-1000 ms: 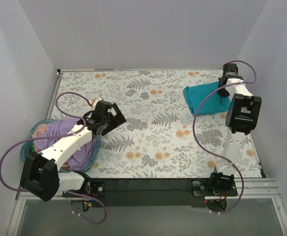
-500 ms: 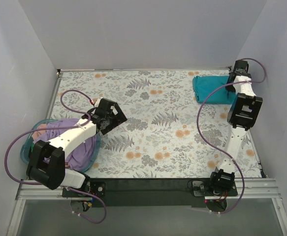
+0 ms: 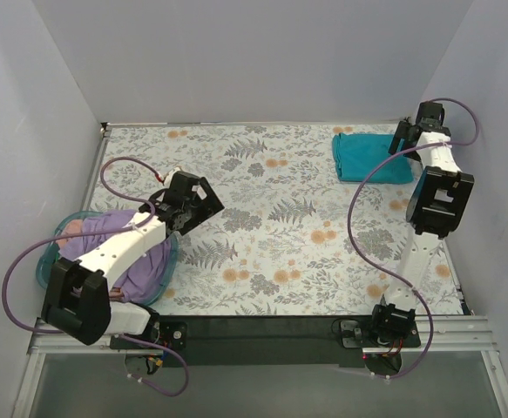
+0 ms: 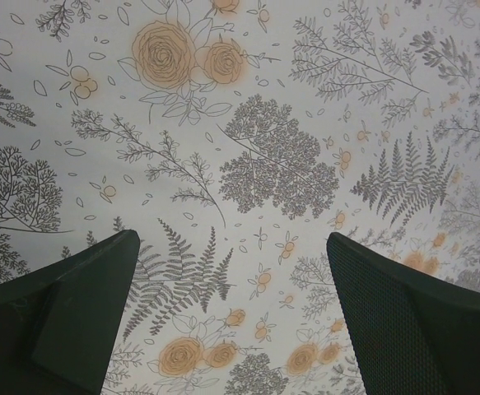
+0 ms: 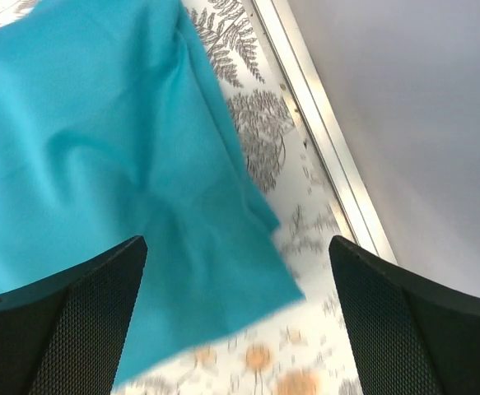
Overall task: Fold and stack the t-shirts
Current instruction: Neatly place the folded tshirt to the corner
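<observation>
The right gripper [image 5: 235, 247], jaws wide, hangs over the teal shirt [image 3: 369, 158]; the left gripper [image 4: 231, 240], equally wide, is well apart from it.

I read no text, label, brand, number or sign in any of my views. The worktop [image 3: 280, 252] carries only a printed fern-and-flower pattern. The teal t-shirt [image 3: 371, 157] at the far right shows plain cloth, no legible marking.
</observation>
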Robot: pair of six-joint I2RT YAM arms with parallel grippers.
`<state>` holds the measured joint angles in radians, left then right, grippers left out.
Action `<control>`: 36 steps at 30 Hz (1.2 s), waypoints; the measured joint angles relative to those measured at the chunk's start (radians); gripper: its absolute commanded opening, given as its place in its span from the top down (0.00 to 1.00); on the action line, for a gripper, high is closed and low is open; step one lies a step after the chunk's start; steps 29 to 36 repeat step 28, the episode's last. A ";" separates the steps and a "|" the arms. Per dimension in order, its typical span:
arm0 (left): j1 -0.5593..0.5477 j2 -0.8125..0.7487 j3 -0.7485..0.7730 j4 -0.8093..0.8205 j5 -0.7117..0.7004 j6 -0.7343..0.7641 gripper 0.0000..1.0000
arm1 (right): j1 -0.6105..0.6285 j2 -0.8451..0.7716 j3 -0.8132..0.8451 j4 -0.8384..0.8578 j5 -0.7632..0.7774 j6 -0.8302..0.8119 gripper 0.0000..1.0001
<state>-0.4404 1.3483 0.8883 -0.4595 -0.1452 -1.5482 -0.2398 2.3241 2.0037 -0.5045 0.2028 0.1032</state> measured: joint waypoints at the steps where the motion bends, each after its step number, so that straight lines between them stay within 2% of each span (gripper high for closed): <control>1: 0.000 -0.011 0.000 -0.004 0.002 0.000 0.02 | 0.003 -0.040 -0.033 0.005 0.000 0.002 0.02; 6: 0.000 -0.088 0.000 -0.017 0.003 0.000 0.02 | 0.045 -0.267 -0.197 0.018 0.001 0.006 0.02; 11: 0.000 -0.164 0.000 -0.050 -0.002 0.000 0.02 | 0.138 -0.484 -0.388 0.062 0.001 0.010 0.01; 16: 0.000 -0.234 -0.010 -0.089 -0.007 -0.008 0.02 | 0.313 -0.745 -0.716 0.112 0.033 0.059 0.02; 21: 0.000 -0.357 -0.117 -0.122 -0.010 -0.037 0.02 | 0.453 -1.095 -1.147 0.167 0.008 0.142 0.02; 25: 0.000 -0.405 -0.156 -0.143 -0.013 -0.056 0.02 | 0.486 -1.384 -1.422 0.184 -0.030 0.208 0.02; 28: 0.000 -0.435 -0.177 -0.149 -0.013 -0.069 0.02 | 0.486 -1.600 -1.548 0.185 -0.053 0.234 0.02; 36: 0.000 -0.435 -0.177 -0.149 -0.013 -0.069 0.02 | 0.486 -1.600 -1.548 0.185 -0.053 0.234 0.02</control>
